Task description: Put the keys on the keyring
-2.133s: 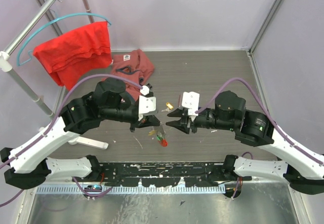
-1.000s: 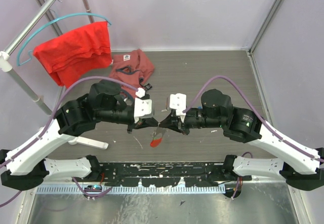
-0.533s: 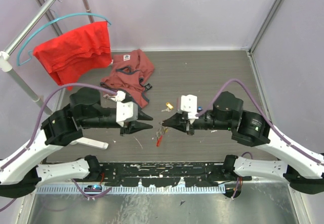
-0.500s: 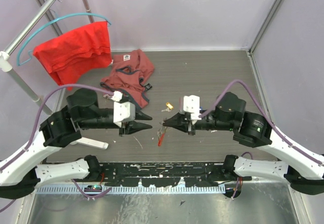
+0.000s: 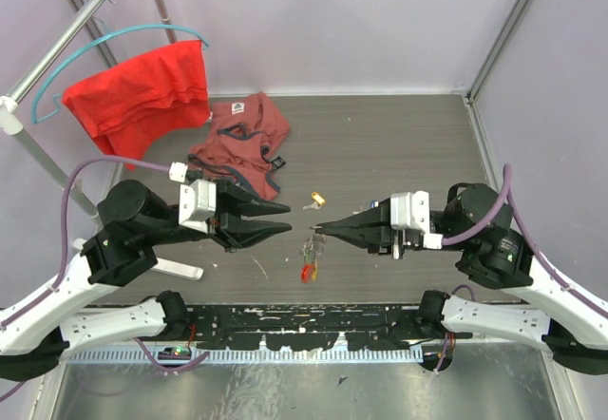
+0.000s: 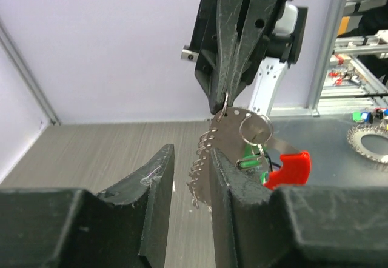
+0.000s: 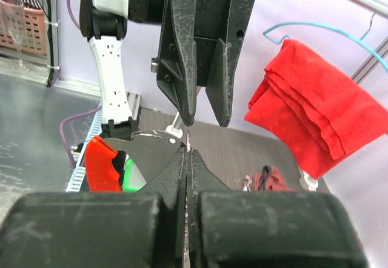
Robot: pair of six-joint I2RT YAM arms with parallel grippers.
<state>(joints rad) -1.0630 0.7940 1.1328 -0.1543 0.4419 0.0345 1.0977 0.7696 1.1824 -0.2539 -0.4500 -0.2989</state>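
At the centre of the table (image 5: 408,144), we see the right gripper (image 5: 320,231) clenched on the keyring (image 5: 309,247), its red tag (image 5: 305,272) dangling at 6 o'clock. The left gripper (image 5: 283,219) stands open-jawed at 9 o'clock, apart. 1 silver key (image 5: 316,199) with a yellow tag lies at 12 o'clock.

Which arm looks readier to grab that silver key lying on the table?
Left, probably: the left fingers are open and empty, while the right fingers are shut on the keyring.
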